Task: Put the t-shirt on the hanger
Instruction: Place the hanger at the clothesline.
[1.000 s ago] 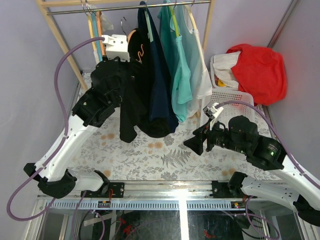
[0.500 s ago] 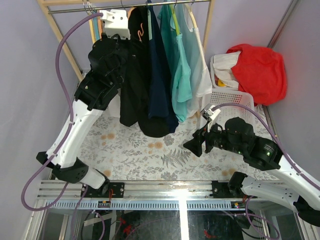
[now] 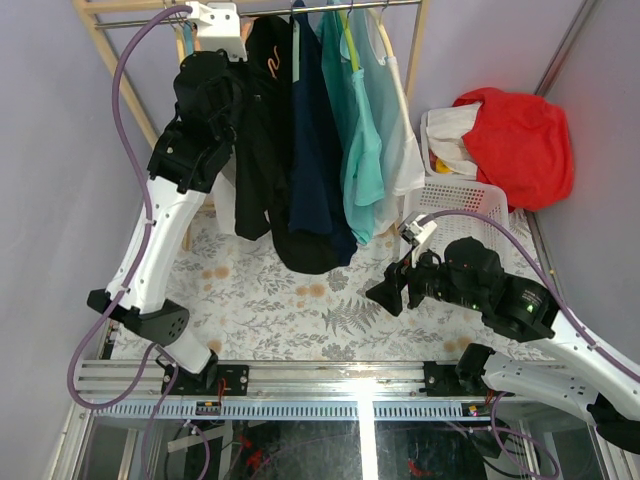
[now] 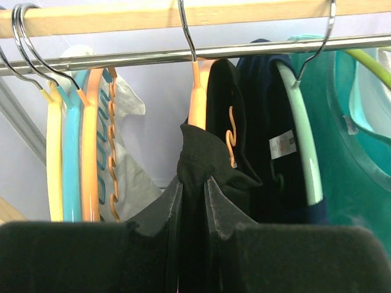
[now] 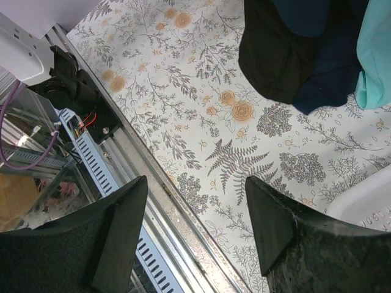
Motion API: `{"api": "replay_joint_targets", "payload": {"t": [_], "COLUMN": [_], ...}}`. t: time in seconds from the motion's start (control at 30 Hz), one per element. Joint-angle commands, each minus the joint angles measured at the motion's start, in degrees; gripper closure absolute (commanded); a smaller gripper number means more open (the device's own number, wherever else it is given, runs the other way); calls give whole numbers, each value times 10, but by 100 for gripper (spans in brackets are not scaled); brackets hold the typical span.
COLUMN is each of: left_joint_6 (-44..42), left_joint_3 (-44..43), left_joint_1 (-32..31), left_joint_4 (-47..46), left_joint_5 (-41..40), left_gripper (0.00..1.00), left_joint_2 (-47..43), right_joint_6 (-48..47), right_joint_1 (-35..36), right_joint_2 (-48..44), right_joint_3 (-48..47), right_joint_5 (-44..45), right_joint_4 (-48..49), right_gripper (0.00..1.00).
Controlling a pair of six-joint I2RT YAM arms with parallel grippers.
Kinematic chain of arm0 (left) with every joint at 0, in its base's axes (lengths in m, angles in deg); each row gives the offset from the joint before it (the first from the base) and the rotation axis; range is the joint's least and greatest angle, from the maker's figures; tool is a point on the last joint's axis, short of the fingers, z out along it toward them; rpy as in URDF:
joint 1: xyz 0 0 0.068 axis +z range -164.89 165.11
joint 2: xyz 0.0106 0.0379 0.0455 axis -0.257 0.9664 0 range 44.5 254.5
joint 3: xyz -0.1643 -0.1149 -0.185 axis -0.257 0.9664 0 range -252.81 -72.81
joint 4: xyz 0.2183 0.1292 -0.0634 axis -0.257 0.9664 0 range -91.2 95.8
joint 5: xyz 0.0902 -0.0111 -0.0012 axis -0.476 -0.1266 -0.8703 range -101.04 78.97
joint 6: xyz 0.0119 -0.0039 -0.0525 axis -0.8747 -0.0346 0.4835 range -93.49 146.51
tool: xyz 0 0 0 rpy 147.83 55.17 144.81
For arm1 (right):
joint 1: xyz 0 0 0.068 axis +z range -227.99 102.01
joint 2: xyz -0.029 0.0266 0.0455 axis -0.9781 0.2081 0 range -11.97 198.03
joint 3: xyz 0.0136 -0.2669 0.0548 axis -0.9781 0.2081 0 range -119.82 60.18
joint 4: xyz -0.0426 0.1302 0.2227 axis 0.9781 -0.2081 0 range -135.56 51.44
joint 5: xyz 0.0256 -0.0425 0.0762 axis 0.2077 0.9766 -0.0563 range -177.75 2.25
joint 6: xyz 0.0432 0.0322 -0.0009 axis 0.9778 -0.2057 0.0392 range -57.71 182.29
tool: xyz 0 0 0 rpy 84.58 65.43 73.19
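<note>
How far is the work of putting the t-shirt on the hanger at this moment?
Done: the t-shirt hangs on the hanger, whose hook looks to sit over the rail. In hand: the left end effector pinches the shirt's fabric. Left: letting go, probably. The right end effector is open, idle above the table.

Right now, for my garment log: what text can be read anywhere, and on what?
No text is legible.
Print on the white sewn-in label inside the collar of the dark navy shirt: too small and blurred to read.
No lettering shows on the black t-shirt in these views.
</note>
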Motion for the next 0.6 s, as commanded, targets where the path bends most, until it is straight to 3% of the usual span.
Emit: {"api": "replay_joint_targets", "payload": {"t": [0.0,0.23,0.57], "left_joint_6": [28,48,87], "left_joint_3": [-39,-45,70], "left_joint_1": [28,60,58], "left_joint_4": [-27,-7,-39], "left_joint_5": [42,82,134], "left_gripper": [94,94,93], "left_joint_2": [13,34,-23], "right_joint_6": [-6,-8,-14], "right_joint_1": [-2,-2,-2], "right_joint_2": [-4,0,9], "right_joint_3": [5,16,22], "right_joint_5": [2,4,8], "right_joint_4": [35,44,52], "right_gripper": [28,28,28]}}
